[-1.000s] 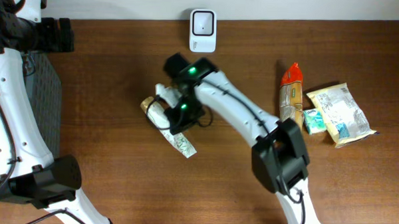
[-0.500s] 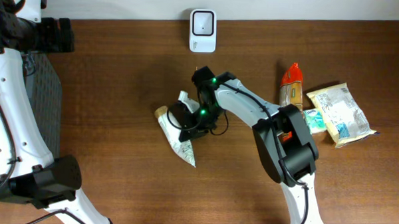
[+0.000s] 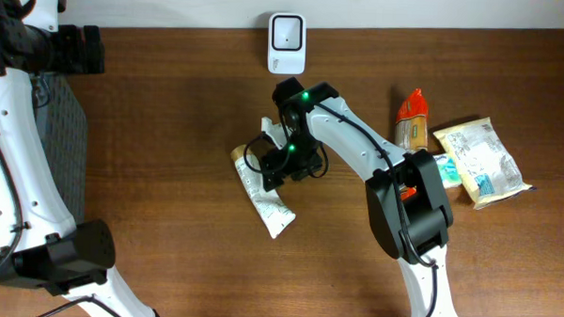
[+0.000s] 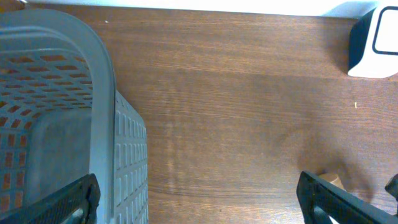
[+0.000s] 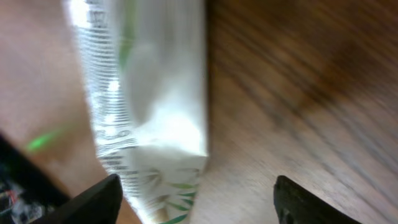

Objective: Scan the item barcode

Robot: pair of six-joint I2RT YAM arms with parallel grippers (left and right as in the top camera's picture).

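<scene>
One slim white squeeze tube (image 3: 266,200) lay flat at centre frame, seemingly light, soft and crinkly, best pinched across its middle. The right gripper (image 3: 276,166) hung over its upper end, jaws apart, empty.

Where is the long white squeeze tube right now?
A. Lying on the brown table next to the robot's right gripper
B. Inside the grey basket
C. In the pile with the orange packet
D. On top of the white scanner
A: the white tube lies flat on the table, right beside the open right gripper.
</scene>
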